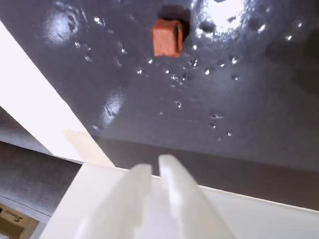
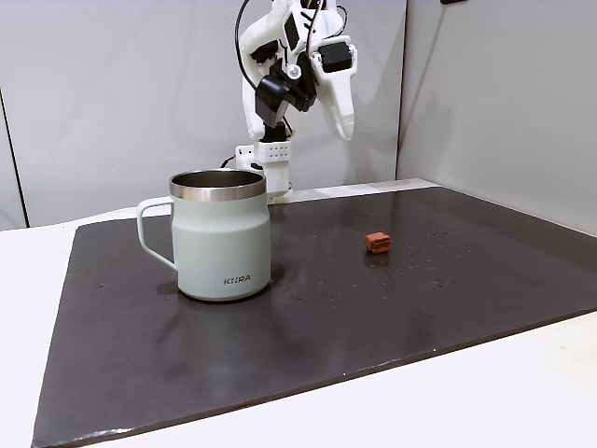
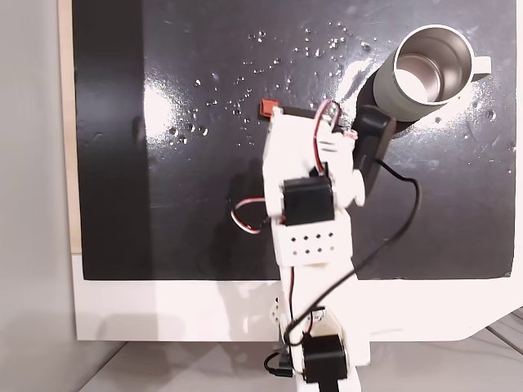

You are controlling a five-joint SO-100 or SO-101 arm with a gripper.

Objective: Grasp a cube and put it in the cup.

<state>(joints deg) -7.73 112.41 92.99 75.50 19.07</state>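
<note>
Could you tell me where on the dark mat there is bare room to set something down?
The mat is bare in front of the cup and the cube, along its near edge. The stretch between the two is free too. Droplets dot the surface around the cube.

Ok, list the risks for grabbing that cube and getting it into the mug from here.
1. The cube is tiny next to the white fingers, so a slightly off-centre descent could nudge it across the glossy dark mat instead of pinching it.
2. Droplets dot the mat around the cube; a wet block may slip from the gripper.
3. The mug stands tall; a low carry could clip its steel rim or tip it.
</note>
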